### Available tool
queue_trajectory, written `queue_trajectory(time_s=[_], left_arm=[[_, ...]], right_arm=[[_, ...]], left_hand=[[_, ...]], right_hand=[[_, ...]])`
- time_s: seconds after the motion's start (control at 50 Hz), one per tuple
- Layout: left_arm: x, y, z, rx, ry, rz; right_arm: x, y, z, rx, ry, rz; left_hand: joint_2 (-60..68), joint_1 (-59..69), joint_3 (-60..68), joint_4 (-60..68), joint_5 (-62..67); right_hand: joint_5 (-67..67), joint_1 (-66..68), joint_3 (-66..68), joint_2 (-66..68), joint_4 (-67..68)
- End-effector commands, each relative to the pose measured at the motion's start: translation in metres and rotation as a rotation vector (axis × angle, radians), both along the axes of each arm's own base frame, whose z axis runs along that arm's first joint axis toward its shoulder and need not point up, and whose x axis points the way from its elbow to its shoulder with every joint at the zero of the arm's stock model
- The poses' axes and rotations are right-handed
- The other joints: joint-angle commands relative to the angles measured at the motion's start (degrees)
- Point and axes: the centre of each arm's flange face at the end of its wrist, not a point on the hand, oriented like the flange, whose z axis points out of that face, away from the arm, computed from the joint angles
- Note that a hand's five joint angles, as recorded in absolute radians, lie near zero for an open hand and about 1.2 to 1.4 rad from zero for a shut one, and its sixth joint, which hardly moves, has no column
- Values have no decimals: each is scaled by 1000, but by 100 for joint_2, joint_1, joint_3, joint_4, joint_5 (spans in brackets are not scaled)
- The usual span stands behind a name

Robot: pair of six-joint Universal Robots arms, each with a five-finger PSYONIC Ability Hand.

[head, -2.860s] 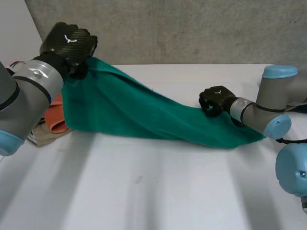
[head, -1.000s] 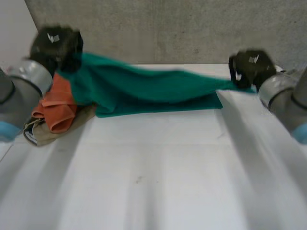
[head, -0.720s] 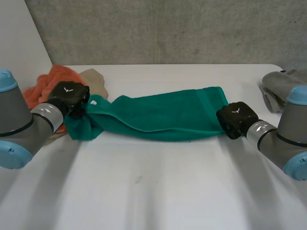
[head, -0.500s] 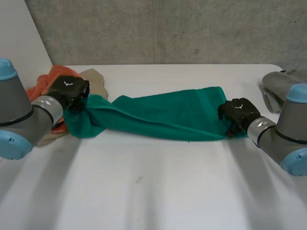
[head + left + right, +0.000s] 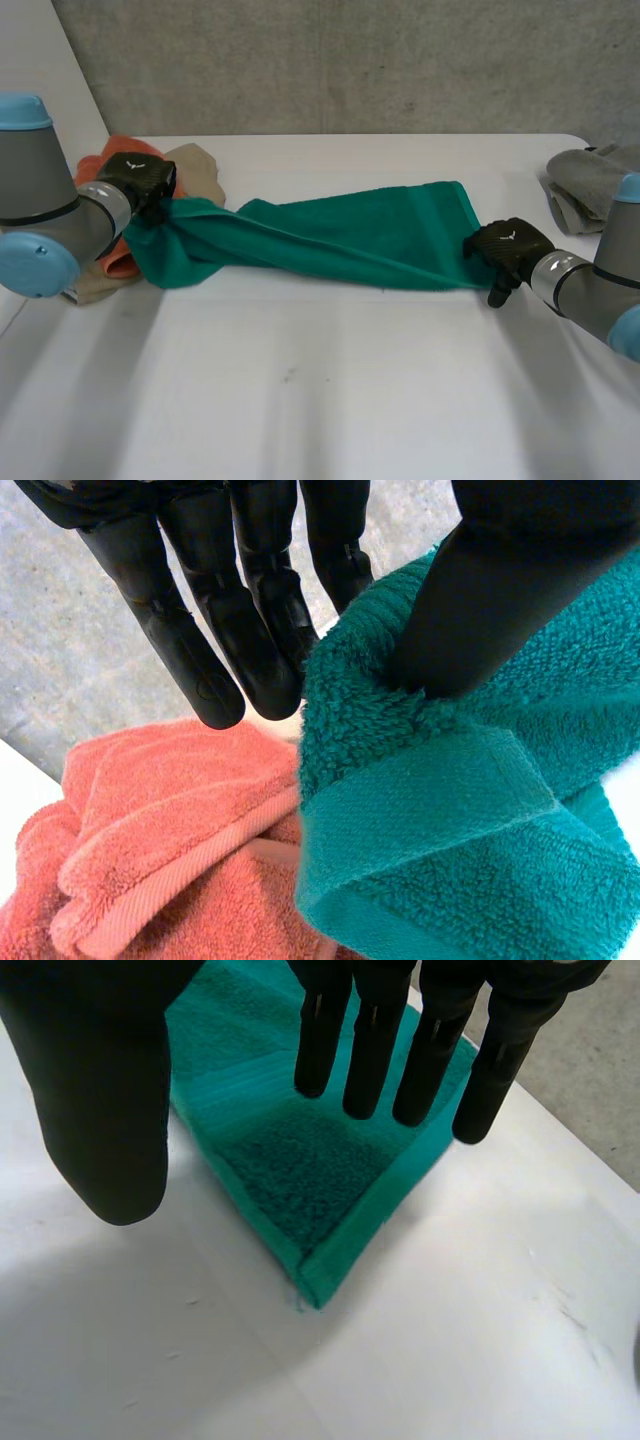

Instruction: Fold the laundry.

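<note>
I see the green towel (image 5: 340, 238) stretched across the middle of the table (image 5: 320, 400), from near the left edge towards the right edge. Most of it lies on the surface in a loose, long fold. Its left end rises off the table and bunches up at my left hand (image 5: 142, 180).

In the left wrist view that hand has a pinch on the towel. The thumb (image 5: 500, 590) digs into the thick hemmed end and presses it against the finger next to it. The other fingers (image 5: 230, 640) are nearly straight, close together and bare beside the fold. Just under them is an orange towel (image 5: 160, 840). In the head view it sits crumpled by the table's left edge, partly under the green end, with a beige cloth (image 5: 200, 168) touching it on the far side.

My right hand (image 5: 510, 248) is at the towel's right end, at the near corner. Its wrist view shows it spread wide and holding nothing. The four fingers are straight and hang over the flat corner, and the thumb is well apart over bare table. I cannot tell whether the fingertips touch the cloth.

A grey cloth (image 5: 590, 178) lies at the far right edge of the table, apart from the green towel.
</note>
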Motion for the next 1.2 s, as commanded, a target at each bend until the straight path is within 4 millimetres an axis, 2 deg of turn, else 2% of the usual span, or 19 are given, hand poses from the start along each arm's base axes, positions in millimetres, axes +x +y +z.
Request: queue_trajectory(time_s=[0.02,0.04,0.12,0.18,0.32,0.4,0.48,0.5,0.54,0.56,0.64,0.7,0.76,0.82,0.9,0.96,1.1,1.14,1.2], left_arm=[[2,-2,1,13,8,17],[2,-2,1,13,9,18],[1,0,3,16,18,17],[0,3,5,20,20,14],[2,15,13,46,13,7],[6,33,20,94,-1,-2],[12,58,20,188,-69,-34],[14,71,18,248,-116,-64],[17,86,13,321,-172,-100],[21,102,7,405,-228,-144],[23,132,2,541,-309,-275],[18,139,-1,560,-307,-336],[13,137,-4,553,-302,-347],[5,126,-11,522,-308,-327],[0,88,-12,409,-316,-236],[-4,69,-8,367,-293,-194],[-15,39,3,317,-163,-125],[-16,31,2,319,-134,-98],[-16,27,1,352,-115,-64]], right_arm=[[4,-14,-9,-27,-26,-10],[5,-15,-10,-26,-29,-10],[7,-26,-10,-58,-50,-27],[7,-31,-9,-67,-60,-34],[3,-33,1,-70,-56,-38],[-7,-15,16,-6,9,-1],[-34,14,31,107,199,60],[-50,31,36,192,305,83],[-62,47,43,256,392,116],[-72,63,49,312,459,149],[-77,76,58,245,535,182],[-78,81,64,205,543,170],[-74,85,63,197,527,186],[-68,80,61,176,517,211],[-52,71,54,167,487,216],[-42,59,53,147,440,180],[-32,31,63,62,296,79],[-29,29,70,62,246,51],[-26,30,78,79,183,20]], left_hand=[[1135,1345,1167,1117,1363],[1135,1345,1167,1117,1363],[1135,1345,1167,1117,1363],[1135,1345,1167,1117,1363],[1135,1345,1167,1117,1363],[1135,1345,1167,1117,1363],[1135,1345,1167,1117,1363],[1135,1345,1167,1117,1363],[1135,1345,1167,1117,1363],[1135,1345,1167,1117,1363],[1135,1345,1167,1117,1363],[1135,1345,1167,1117,1363],[1135,1345,1167,1117,1363],[1135,1345,1167,1117,1363],[1135,1345,1167,1117,1363],[1135,1345,1167,1117,1363],[1135,1345,1167,1117,1363],[1135,1345,1167,1117,1363],[1135,1345,1167,1117,1363]], right_hand=[[1143,1209,1197,1178,1168],[1328,1393,1381,1362,1352],[3829,3894,3882,3863,3853],[4624,4689,4678,4658,4648],[4831,4896,4884,4865,4855],[4831,4896,4884,4865,4855],[4831,4896,4884,4865,4855],[4831,4896,4884,4865,4855],[4831,4896,4884,4865,4855],[4831,4896,4884,4865,4855],[4831,4896,4884,4865,4855],[4831,4896,4884,4865,4855],[4831,4896,4884,4865,4855],[4831,4896,4884,4865,4855],[4831,4896,4884,4865,4855],[4831,4896,4884,4865,4855],[4831,4896,4884,4865,4855],[2805,2870,2858,2839,2829],[1153,1219,1207,1188,1178]])
